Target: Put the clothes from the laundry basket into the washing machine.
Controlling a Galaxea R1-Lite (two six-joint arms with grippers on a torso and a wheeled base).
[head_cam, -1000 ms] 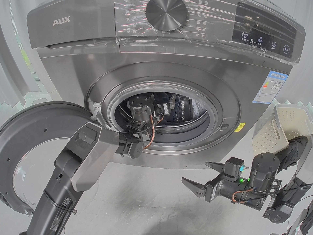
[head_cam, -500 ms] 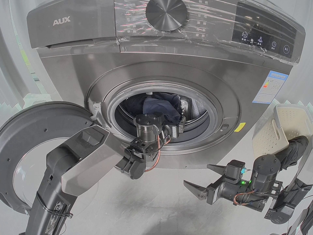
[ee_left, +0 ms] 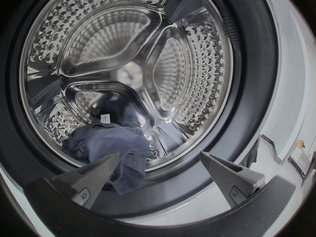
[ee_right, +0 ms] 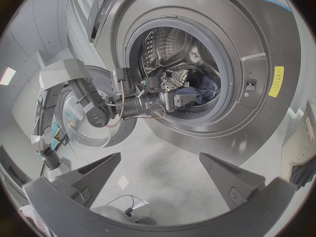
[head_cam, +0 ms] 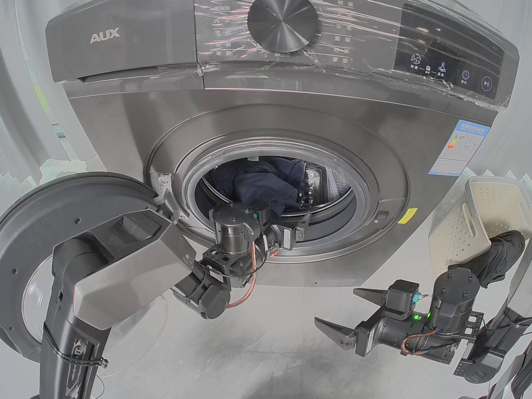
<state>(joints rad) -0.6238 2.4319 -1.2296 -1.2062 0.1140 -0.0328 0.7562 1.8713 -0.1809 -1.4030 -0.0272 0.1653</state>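
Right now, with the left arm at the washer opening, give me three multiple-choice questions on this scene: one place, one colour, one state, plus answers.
1. Where does the dark blue garment lie?
A) on the floor
B) low in the drum, by its front rim
C) on top of the machine

2. What colour is the laundry basket?
A) red
B) black
C) cream

3. How is the left gripper?
A) open and empty
B) shut on the garment
C) shut on a sock

Answers: 1 B, the left wrist view shows it inside the drum. 2 C, its perforated wall is pale cream. 3 A, its fingers stand apart with nothing between them.
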